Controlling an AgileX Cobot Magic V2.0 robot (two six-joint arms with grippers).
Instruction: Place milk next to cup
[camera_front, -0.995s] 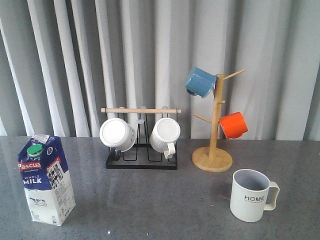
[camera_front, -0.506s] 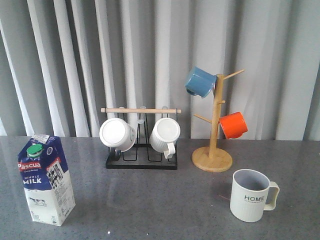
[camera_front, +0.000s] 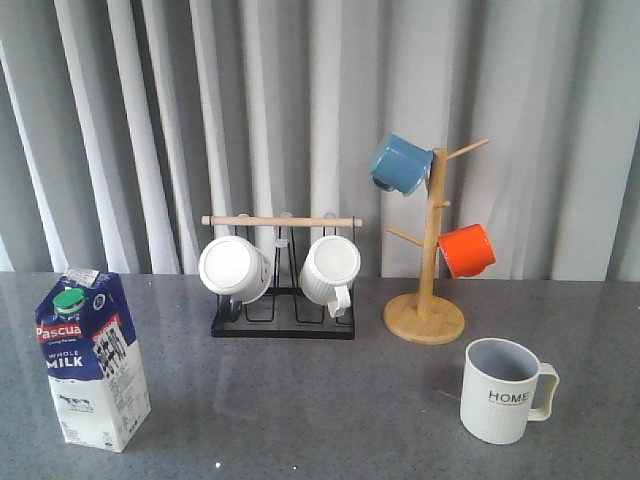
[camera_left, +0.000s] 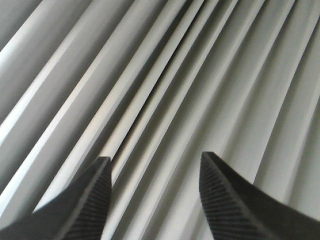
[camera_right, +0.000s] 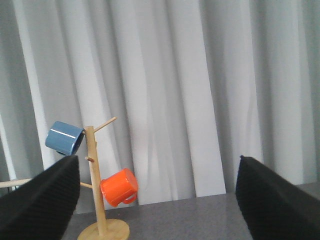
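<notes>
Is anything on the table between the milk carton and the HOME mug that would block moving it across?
Nothing visible does. The grey table is bare between the milk and the cup; the rack of white mugs and mug tree stand farther back.

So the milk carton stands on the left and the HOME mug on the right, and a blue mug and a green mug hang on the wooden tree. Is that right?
Almost. The front view shows the milk left and the HOME mug right, but the mugs on the wooden tree are blue and orange, not green.
</notes>
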